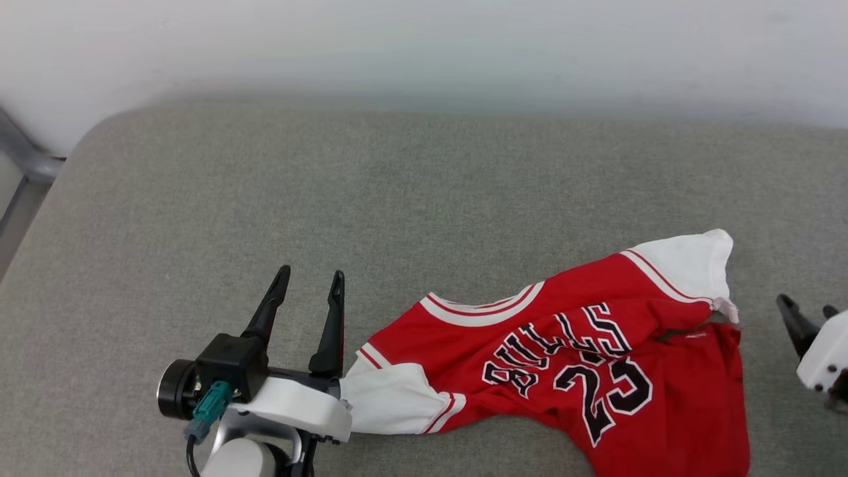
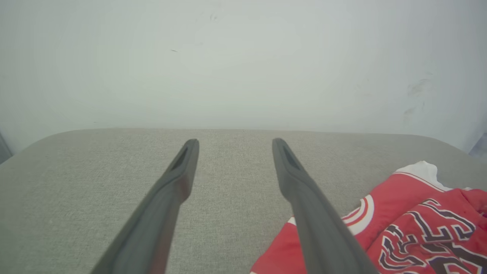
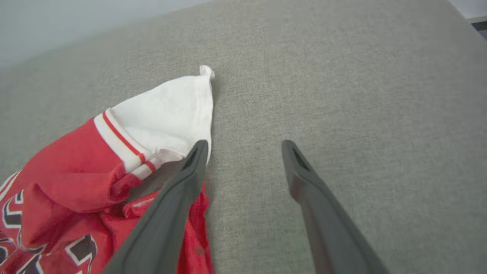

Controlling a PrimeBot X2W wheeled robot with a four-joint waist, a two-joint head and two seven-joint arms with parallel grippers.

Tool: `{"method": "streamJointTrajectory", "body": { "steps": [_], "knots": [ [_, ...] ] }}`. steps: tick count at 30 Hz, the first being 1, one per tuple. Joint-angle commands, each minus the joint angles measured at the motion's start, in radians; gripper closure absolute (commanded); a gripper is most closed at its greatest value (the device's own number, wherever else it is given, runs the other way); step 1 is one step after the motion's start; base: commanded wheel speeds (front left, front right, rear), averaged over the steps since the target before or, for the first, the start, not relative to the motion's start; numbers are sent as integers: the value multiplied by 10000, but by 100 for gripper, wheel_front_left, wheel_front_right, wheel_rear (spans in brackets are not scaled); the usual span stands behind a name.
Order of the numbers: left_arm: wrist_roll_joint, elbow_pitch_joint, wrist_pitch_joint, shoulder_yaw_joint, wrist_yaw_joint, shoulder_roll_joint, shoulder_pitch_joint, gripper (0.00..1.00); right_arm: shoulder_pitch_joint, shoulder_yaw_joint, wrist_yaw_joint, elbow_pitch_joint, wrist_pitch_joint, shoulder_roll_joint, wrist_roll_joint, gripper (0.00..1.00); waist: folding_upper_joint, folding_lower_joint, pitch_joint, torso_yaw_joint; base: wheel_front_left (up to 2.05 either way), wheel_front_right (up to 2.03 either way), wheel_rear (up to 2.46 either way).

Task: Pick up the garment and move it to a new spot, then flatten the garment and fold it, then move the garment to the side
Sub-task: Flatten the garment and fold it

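Red jersey shirt (image 1: 563, 344) w/ white sleeves, red-white striped trim: lies front up, rumpled, not flat, on grey fabric surface (image 1: 331, 185), lower right in head view. Black white-edged "BULLS" + "23" creased. Sleeves out left & right; hem runs past bottom edge.

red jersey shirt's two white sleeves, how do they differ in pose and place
The white sleeve beside the left hand lies near the robot, crumpled and pointing left. The white sleeve toward the right hand lies farther back, spread into a peak pointing away. Both have red-and-white striped trim and rest on the grey fabric surface.
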Motion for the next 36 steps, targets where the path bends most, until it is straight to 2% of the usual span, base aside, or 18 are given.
{"method": "streamJointTrajectory", "body": {
  "steps": [1,8,15,19,21,23,24,25,26,31,36],
  "knots": [
    [119,-64,-46,41,-108,-94,-193,0,-641,111,-4,408,340,-239,200,0,-1,0,579,357,0,0,0],
    [472,-175,-46,278,-504,-566,-699,0,-2910,1060,-5,1901,1979,-1119,445,0,-1,0,1586,792,0,0,0],
    [756,-171,-37,548,-976,-1028,-1098,0,-4431,1767,-4,2883,3057,-1696,402,0,-1,0,2501,1163,0,0,0],
    [912,-120,-39,737,-1225,-1267,-1248,0,-4721,2027,-4,3559,3842,-1633,514,0,-1,0,2875,1271,0,0,0],
    [1023,-62,-39,899,-1369,-1430,-1300,0,-4481,2239,-4,4239,4818,-1457,515,0,-1,0,2983,1299,0,0,0],
    [1075,-41,-39,955,-1413,-1469,-1296,0,-4385,2236,-4,4461,5117,-1389,537,0,-1,0,2998,1300,0,0,0],
    [1097,-15,-37,1015,-1453,-1502,-1283,0,-4296,2239,-4,4664,5445,-1316,566,49,-1,0,2998,1297,0,0,0],
    [1130,9,-39,1068,-1500,-1539,-1270,0,-4239,2230,-4,4771,5605,-1256,581,89,-1,0,2988,1292,0,0,0],
    [1165,46,-39,1106,-1537,-1570,-1249,0,-4220,2209,-4,4852,5728,-1215,582,100,-1,0,2949,1282,0,0,0],
    [1257,298,-39,1357,-1703,-1690,-1063,0,-4593,2128,-4,4383,5297,-1399,520,100,-1,0,2607,1137,0,0,0],
    [1035,852,-37,1565,-1969,-1681,-820,0,-4758,1863,-4,3366,4260,-1696,661,100,-1,0,1969,892,0,0,0]
  ]
}}
